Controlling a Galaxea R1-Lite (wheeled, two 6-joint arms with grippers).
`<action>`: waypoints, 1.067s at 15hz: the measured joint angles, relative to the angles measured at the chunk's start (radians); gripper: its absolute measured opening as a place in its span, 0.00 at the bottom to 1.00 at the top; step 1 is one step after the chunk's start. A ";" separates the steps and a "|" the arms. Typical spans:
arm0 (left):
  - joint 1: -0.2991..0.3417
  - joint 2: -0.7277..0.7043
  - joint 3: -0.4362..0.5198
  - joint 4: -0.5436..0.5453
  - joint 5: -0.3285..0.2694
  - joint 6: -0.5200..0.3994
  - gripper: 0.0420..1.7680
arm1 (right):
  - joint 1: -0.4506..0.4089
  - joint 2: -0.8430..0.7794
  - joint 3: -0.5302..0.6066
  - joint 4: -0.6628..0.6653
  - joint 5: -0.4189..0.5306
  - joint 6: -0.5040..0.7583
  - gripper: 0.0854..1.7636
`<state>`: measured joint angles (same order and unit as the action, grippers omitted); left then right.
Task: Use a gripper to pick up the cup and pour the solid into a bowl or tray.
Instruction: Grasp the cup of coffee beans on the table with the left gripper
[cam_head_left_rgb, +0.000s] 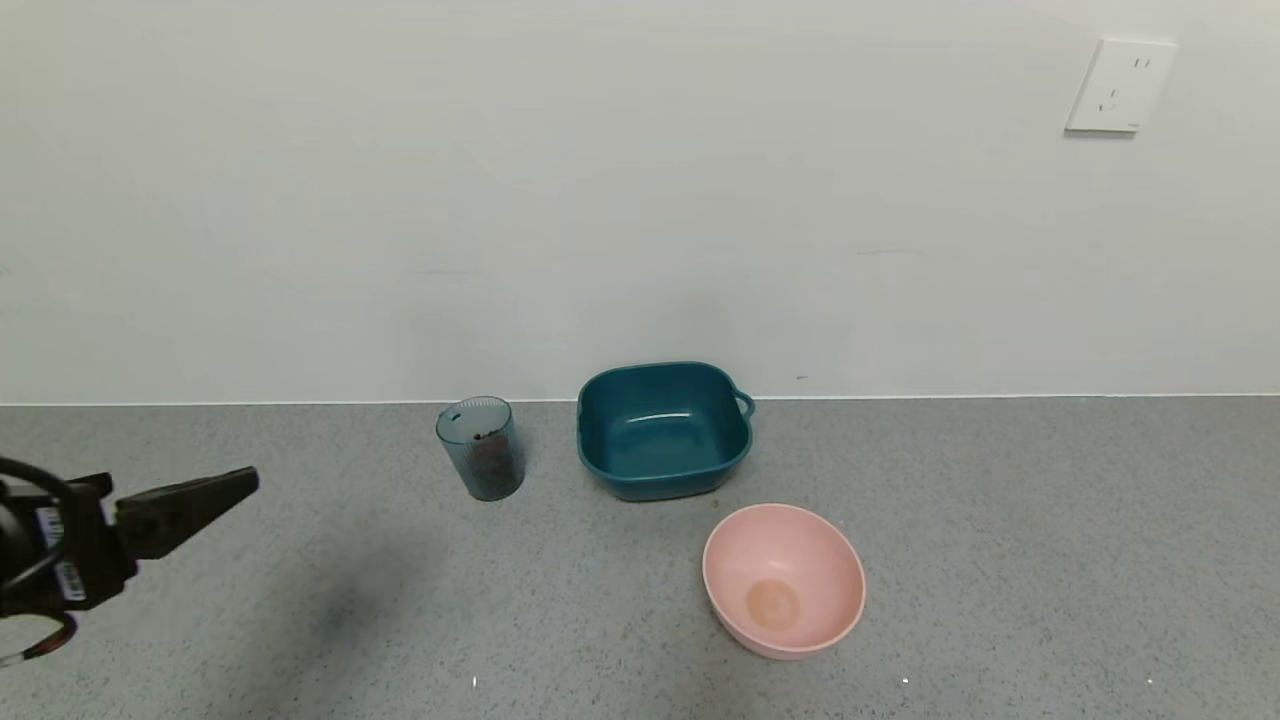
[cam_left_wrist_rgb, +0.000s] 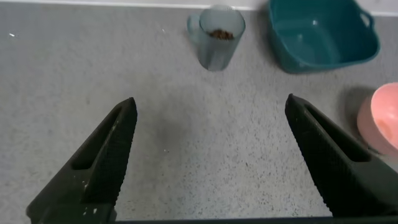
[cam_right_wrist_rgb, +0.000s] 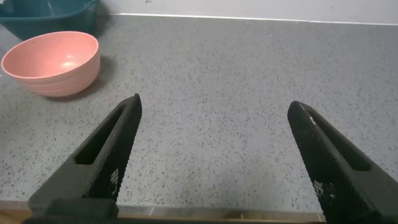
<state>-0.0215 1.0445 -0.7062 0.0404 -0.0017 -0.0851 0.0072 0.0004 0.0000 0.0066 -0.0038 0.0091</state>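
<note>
The grey table (cam_head_left_rgb: 1000, 560) bears my teal basin (cam_head_left_rgb: 663, 428) at its far edge, the pink bowl (cam_head_left_rgb: 783, 578) nearer me. The cup (cam_head_left_rgb: 480, 447) of brown pellets (cam_left_wrist_rgb: 220, 34) stands left of the basin, apart. My left gripper (cam_left_wrist_rgb: 208, 106) hangs spread near the left edge; my right gripper (cam_right_wrist_rgb: 214, 109) is spread too.

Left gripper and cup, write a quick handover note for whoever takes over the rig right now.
Left gripper: open, empty, hovering short of the cup.
Right gripper: open, empty, over bare counter beside the pink bowl.
Cup stands upright left of the teal basin, apart from it, brown pellets inside.
Done: nothing; basin looks empty.
Left: grasp cup, lift, pour pellets into basin.
</note>
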 joint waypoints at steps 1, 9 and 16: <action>-0.013 0.062 -0.001 -0.025 -0.004 -0.001 0.97 | 0.000 0.000 0.000 0.001 0.000 0.000 0.97; -0.134 0.492 -0.003 -0.256 0.005 -0.048 0.97 | 0.000 0.000 0.000 0.003 -0.001 0.000 0.97; -0.208 0.789 -0.003 -0.570 0.133 -0.131 0.97 | 0.000 0.000 0.000 0.004 0.000 0.000 0.97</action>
<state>-0.2298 1.8330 -0.7096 -0.5296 0.1317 -0.2160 0.0072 0.0004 0.0000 0.0111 -0.0043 0.0089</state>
